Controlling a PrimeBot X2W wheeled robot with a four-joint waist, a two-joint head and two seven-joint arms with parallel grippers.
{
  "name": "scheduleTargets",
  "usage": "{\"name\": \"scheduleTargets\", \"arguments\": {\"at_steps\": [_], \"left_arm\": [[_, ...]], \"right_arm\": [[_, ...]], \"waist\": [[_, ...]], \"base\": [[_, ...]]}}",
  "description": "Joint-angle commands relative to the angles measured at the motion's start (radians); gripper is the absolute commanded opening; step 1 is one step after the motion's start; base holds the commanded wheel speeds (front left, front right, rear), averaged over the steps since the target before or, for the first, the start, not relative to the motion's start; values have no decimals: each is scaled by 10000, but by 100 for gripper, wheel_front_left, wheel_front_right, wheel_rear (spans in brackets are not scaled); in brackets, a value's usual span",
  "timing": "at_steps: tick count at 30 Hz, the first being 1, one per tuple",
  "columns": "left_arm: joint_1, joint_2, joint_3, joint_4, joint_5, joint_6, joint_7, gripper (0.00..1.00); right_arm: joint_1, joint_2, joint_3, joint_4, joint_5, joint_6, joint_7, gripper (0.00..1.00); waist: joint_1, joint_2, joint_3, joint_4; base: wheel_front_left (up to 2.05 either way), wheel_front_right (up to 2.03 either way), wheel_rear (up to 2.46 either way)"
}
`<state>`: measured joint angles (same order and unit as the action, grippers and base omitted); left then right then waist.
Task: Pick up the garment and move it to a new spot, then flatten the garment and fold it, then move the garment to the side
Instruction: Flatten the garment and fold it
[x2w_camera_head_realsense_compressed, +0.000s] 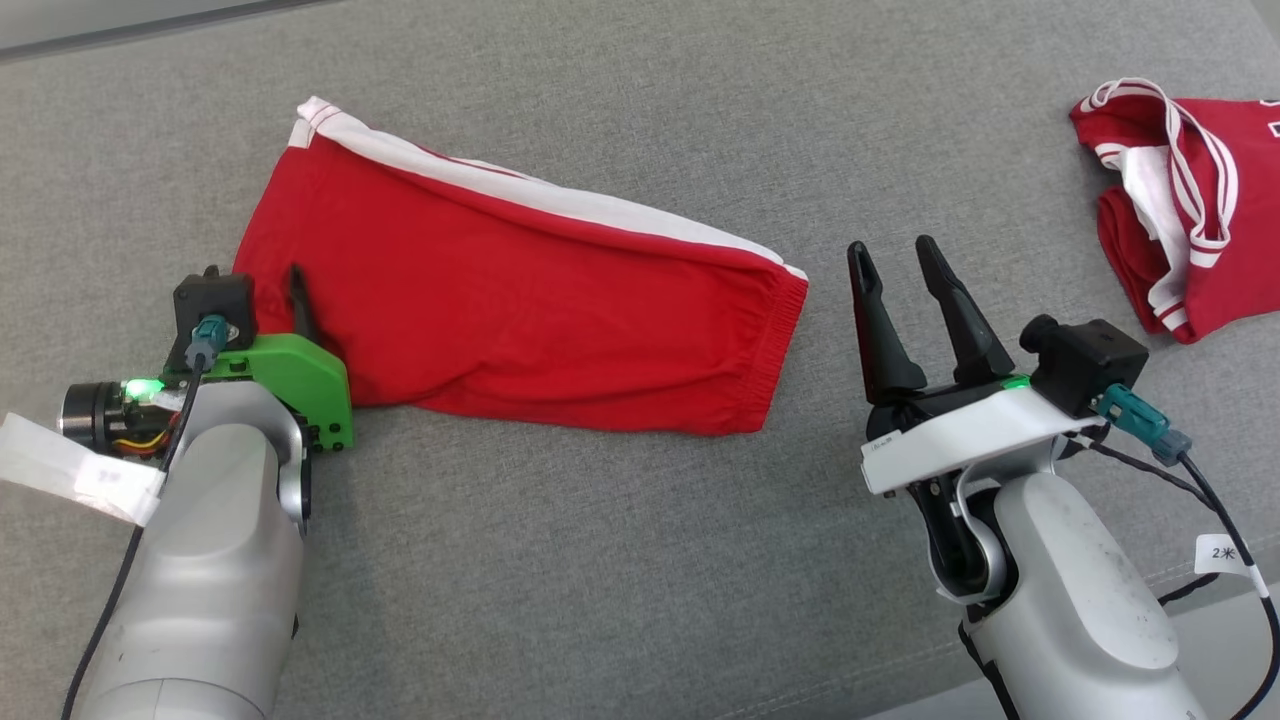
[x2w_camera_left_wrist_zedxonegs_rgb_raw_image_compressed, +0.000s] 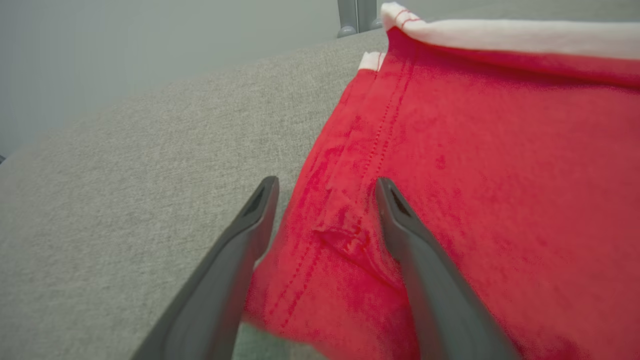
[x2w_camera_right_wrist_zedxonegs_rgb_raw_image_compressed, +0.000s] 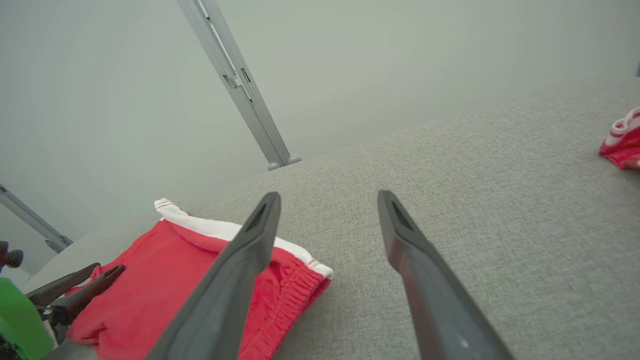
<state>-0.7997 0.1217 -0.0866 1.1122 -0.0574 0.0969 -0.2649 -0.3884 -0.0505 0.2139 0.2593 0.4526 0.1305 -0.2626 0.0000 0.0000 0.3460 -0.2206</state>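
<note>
Red shorts (x2w_camera_head_realsense_compressed: 520, 310) with white side stripe and gathered waistband lie flat on the grey cushion (x2w_camera_head_realsense_compressed: 600, 560). The left gripper (x2w_camera_left_wrist_zedxonegs_rgb_raw_image_compressed: 327, 181), fingers spread, straddles the leg hem. The right gripper (x2w_camera_head_realsense_compressed: 891, 246), spread and empty, sits just beside the waistband.

Left gripper (x2w_camera_head_realsense_compressed: 255, 278) tilted down, fingers (x2w_camera_left_wrist_zedxonegs_rgb_raw_image_compressed: 240, 250) parted, right gripper (x2w_camera_head_realsense_compressed: 892, 248) fingers spread, pale forearms (x2w_camera_head_realsense_compressed: 215, 560) reaching forward

The garment (x2w_camera_head_realsense_compressed: 520, 300) is laid on the tabletop (x2w_camera_head_realsense_compressed: 600, 560) between the left claw (x2w_camera_left_wrist_zedxonegs_rgb_raw_image_compressed: 326, 182), seemingly straddling its hem, and the right claw (x2w_camera_head_realsense_compressed: 891, 246).
</note>
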Motion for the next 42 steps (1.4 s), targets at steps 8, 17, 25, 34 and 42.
{"name": "scheduleTargets", "arguments": {"at_steps": [8,17,25,34,42], "left_arm": [[302,109,246,1226,-457,-109,278,0],[1022,-193,427,1365,-989,-244,66,0],[2476,-450,830,-203,-1484,-315,26,0],[3901,-635,1044,-1557,-1766,-149,16,0],[4631,-677,932,-2590,-1647,57,15,100]], "right_arm": [[353,-13,-85,47,-124,1,-27,100],[719,-13,-503,287,-752,1,-26,100],[1211,-13,-616,666,-1253,1,-27,100],[1593,-13,-540,974,-1140,1,-27,100],[1494,-14,-288,1262,-1023,1,-27,100]], "waist": [[0,0,-484,-263],[0,0,-1184,-141],[0,0,-1874,343],[0,0,-2284,782],[0,0,-2147,1070]], "base": [[0,0,0],[0,0,0],[0,0,0],[0,0,0],[0,0,0]]}}
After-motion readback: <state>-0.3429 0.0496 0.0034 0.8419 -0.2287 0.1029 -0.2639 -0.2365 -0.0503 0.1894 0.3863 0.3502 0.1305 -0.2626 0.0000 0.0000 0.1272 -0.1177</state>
